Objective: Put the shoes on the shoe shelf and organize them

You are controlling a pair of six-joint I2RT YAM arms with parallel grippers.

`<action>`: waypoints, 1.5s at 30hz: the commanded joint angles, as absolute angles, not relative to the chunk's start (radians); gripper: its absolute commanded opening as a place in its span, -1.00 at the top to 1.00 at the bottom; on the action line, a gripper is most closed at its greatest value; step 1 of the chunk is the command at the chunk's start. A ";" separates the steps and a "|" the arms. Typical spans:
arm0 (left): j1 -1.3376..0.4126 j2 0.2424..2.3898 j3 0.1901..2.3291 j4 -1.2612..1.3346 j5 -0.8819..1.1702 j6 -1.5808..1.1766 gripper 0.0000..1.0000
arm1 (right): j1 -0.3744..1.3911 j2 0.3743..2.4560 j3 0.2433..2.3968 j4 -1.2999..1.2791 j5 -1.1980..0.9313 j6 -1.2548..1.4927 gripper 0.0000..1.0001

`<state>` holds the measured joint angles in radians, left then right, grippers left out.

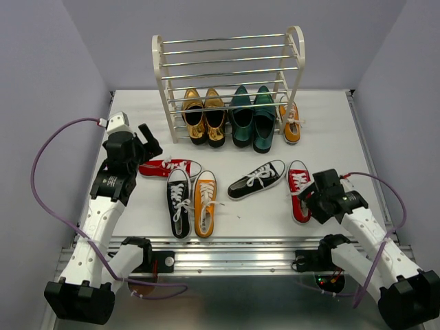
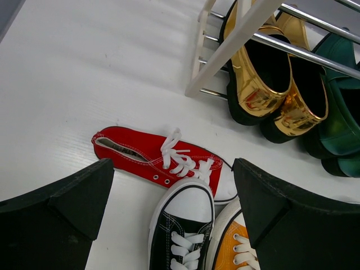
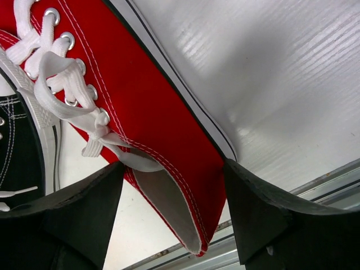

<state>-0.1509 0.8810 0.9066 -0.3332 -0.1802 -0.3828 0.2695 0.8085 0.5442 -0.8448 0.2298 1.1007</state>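
Right gripper point(image 3: 173, 169) sits low over the heel of the upright red sneaker point(image 3: 157, 112), its matte black wedge-shaped fingers point(image 3: 62, 219) on either side of the soft canvas collar. One pad meets the stitched red side and the other lies just beside the loose flat lace. The jaws are partly closed, but whether they actually pinch the heel cannot be told. That shoe rests sole-down near the right front of the white ribbed table point(image 3: 281, 84), next to an angled black sneaker point(image 1: 258, 179) with a white rubber toe cap.

Left gripper point(image 2: 173, 169) hangs wide open with nothing between its jaws, above a red sneaker lying on its side point(image 2: 146, 157), its cream lining showing. Just in front of that one, a straight black sneaker point(image 2: 183, 225) and an orange sneaker point(image 2: 236, 250) stand side by side, toes toward the rack.

At the back stands the shoe shelf point(image 1: 163, 82), cream, with rounded arched side frames and thin shiny metal rods. Its lowest tier holds a glossy gold pair point(image 1: 205, 117) and a glossy dark green pair point(image 1: 253, 122). A second orange sneaker point(image 1: 292, 127) sits at the right end by the side frame; whether it lies on the rods or the table is unclear.
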 commanded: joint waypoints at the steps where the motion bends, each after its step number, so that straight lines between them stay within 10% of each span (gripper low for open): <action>1: -0.153 0.877 0.888 -0.296 -0.173 -0.374 -0.98 | 0.270 0.791 0.526 -0.848 0.236 1.128 -0.40; 9: -0.155 0.884 0.884 -0.293 -0.170 -0.374 -0.98 | 0.270 0.833 0.486 -0.809 0.201 1.108 -0.10; 21: -0.155 0.893 0.890 -0.298 -0.167 -0.379 -0.98 | 0.270 0.887 0.523 -0.729 0.162 0.993 0.99; 45: -0.155 0.897 0.969 -0.311 -0.267 -0.426 -0.98 | 0.270 0.962 1.175 -0.976 0.077 0.657 0.99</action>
